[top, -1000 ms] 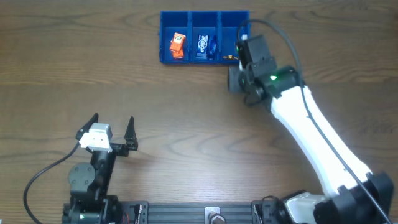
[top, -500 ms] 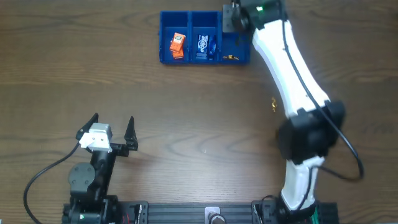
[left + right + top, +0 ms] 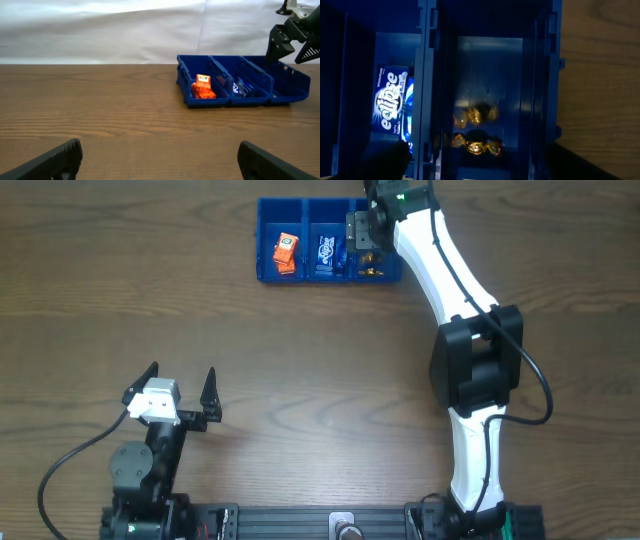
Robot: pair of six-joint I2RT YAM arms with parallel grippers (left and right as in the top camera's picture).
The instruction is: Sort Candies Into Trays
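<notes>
Your left gripper (image 3: pixel 181 372) is parked near the table's (image 3: pixel 300 380) near-left corner, jaws spread wide and holding nothing. It sits well apart from the tray, likely to keep out of the other arm's way.

The blue tray (image 3: pixel 261 240) lies along the far edge, a little right of the middle, with three compartments side by side. That layout lets each kind of sweet have its own slot. The left compartment holds the orange candies (image 3: pixel 286 252), one leaning on the other. The middle one holds the blue packs (image 3: pixel 327 252). In the right one, two gold-wrapped candies (image 3: pixel 475 127) lie close together towards the near end.

Your right arm stretches the full way across the table, which puts the right gripper (image 3: pixel 295 46) above the right compartment. Its wrist camera looks straight down on the gold pieces. The fingers are wide apart with nothing between them and clear of the walls. Judging by that, the sweet meant for this slot is already down among its own kind. If you lift away, rise straight up first, since the divider walls stand below the fingers.
</notes>
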